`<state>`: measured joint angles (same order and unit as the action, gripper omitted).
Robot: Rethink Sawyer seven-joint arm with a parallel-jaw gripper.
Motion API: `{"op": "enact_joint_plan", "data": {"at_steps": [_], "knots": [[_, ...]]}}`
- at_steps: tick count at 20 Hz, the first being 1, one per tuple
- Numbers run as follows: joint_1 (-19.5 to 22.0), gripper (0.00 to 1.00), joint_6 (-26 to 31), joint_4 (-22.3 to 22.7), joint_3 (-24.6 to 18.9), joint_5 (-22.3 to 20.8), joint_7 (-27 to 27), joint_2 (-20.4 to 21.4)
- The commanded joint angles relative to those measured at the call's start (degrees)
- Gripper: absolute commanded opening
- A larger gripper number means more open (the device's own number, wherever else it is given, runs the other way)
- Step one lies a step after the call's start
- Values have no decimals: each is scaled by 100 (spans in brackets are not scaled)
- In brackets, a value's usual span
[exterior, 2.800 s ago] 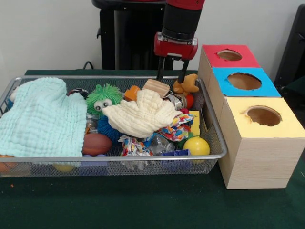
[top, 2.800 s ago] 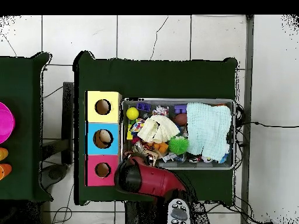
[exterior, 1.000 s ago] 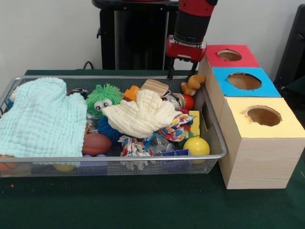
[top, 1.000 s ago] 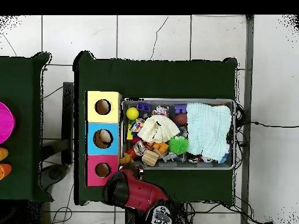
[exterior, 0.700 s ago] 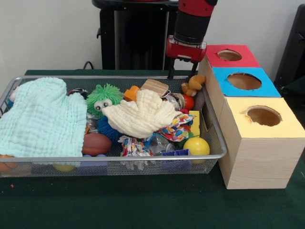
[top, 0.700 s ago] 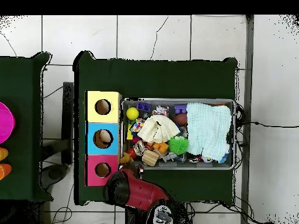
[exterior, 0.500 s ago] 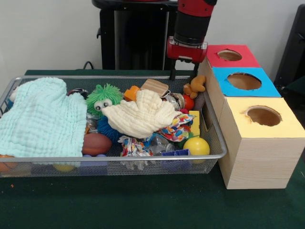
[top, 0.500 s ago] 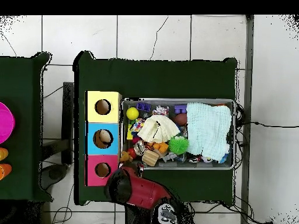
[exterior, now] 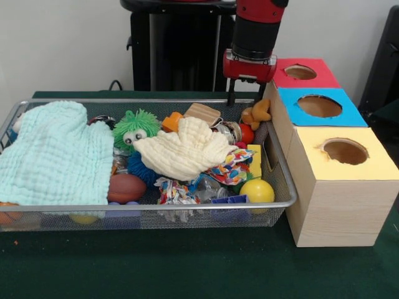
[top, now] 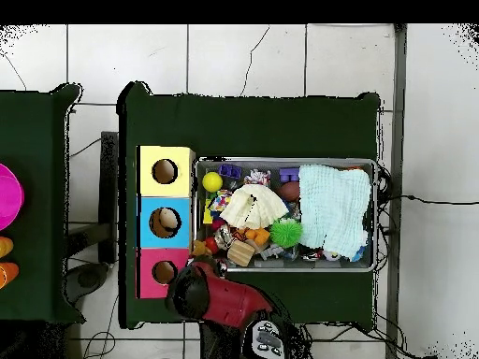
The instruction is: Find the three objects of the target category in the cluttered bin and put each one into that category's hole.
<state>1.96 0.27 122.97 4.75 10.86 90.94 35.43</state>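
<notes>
1. A wire mesh bin (exterior: 283,187) sits on the counter (exterior: 187,268), crammed with clutter: a mint-green muslin cloth (exterior: 53,156) fills one end, a cream muslin cloth (exterior: 187,149) lies over the middle, and a green fuzzy toy with googly eyes (exterior: 136,128) sits between them.
2. Also in the bin: a wooden block (exterior: 203,113), an orange piece (exterior: 173,121), a brown football-shaped toy (exterior: 126,187), a yellow ball (exterior: 257,190), a multicoloured fabric scrap (exterior: 227,169) and a clear plastic item (exterior: 212,187).
3. Touching the bin's end stands a wooden box row with three holes: a red-topped compartment (exterior: 312,81), a blue-topped compartment (exterior: 349,112) and a yellow-topped compartment (exterior: 374,168). In the overhead view something pale lies inside the blue hole (top: 166,222).
4. The hand (exterior: 246,101) hangs over the bin's far corner beside the red compartment, its two dark fingers open and empty above a small tan plush animal (exterior: 257,114), which rests on the clutter, close to the box wall.
5. No readable writing or labels show anywhere.
6. The counter is covered in dark green cloth; it stands on a pale tiled floor (top: 243,56), with a plain light wall (exterior: 62,43) behind. A second green-covered counter (top: 33,140) carrying a magenta object (top: 7,196) shows at the overhead view's edge.
</notes>
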Motion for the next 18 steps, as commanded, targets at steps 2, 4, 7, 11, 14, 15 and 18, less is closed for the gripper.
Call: {"op": "enact_joint_plan", "data": {"at_steps": [2, 4, 7, 11, 14, 15, 18], "knots": [[-149, 100, 463, -1090, -756, -136, 515, -131], [-145, 100, 545, -1142, -768, -150, 505, -121], [-94, 100, 527, -1136, -851, -186, 542, -107], [7, 100, 315, -1089, -977, -284, 584, -144], [81, 100, 181, -1126, -1020, -381, 559, -219], [83, 100, 147, -1150, -1001, -415, 544, -237], [-67, 100, 141, -1244, -731, -463, 522, -221]]}}
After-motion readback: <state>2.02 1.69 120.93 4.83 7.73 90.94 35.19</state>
